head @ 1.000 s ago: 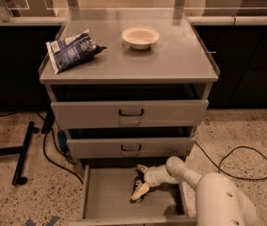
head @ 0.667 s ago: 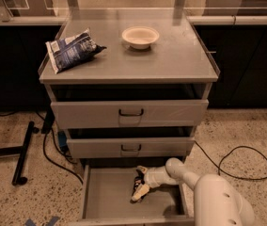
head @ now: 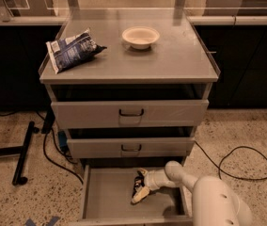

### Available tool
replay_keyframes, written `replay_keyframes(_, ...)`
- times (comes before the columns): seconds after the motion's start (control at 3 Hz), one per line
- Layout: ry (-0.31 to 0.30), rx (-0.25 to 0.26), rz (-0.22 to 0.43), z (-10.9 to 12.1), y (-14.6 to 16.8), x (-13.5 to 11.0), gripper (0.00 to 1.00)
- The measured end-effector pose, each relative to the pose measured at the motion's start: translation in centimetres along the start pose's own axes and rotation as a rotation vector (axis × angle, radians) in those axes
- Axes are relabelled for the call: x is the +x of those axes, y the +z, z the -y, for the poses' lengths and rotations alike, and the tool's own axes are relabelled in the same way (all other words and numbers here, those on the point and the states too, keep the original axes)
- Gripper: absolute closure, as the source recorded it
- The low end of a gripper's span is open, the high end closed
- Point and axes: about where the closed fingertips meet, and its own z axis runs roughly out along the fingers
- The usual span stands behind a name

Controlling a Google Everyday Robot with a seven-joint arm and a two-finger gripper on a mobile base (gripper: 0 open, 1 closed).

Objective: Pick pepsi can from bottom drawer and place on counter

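1 hand (head: 139, 186) low in btm drawer (head: 105, 202), open at pepsi can (head: 136, 182).

Surface (head: 171, 62) & bottom drawer (head: 105, 199) are showing smooth matt grey metal. Chip bag (head: 70, 50) is glinting glossy, foil-like. Bowl (head: 140, 36) is looking matt. Pincer (head: 140, 186), smooth off-white plastic, is sitting in bottom drawer at the dark pepsi can (head: 136, 182).

Dim warm light, glare on counter (head: 171, 60); gripper (head: 139, 186) in shadowy bottom drawer (head: 106, 197), bkgd dark.

Cream pincer (head: 140, 188) in grey bottom drawer (head: 107, 197)
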Motion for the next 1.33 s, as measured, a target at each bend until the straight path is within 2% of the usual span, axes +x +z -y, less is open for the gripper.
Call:
replay_keyframes(0.33, 0.017, 0.009, -0.017, 0.4, 0.4, 1.3, 0.00)
replay_keyframes(0.67, 0.030, 0.002, -0.034, 0.6, 0.9, 2.2, 0.19)
replay_keyframes(1.33, 0.033, 0.018, -0.026, 0.9, 0.3, 2.5, 0.66)
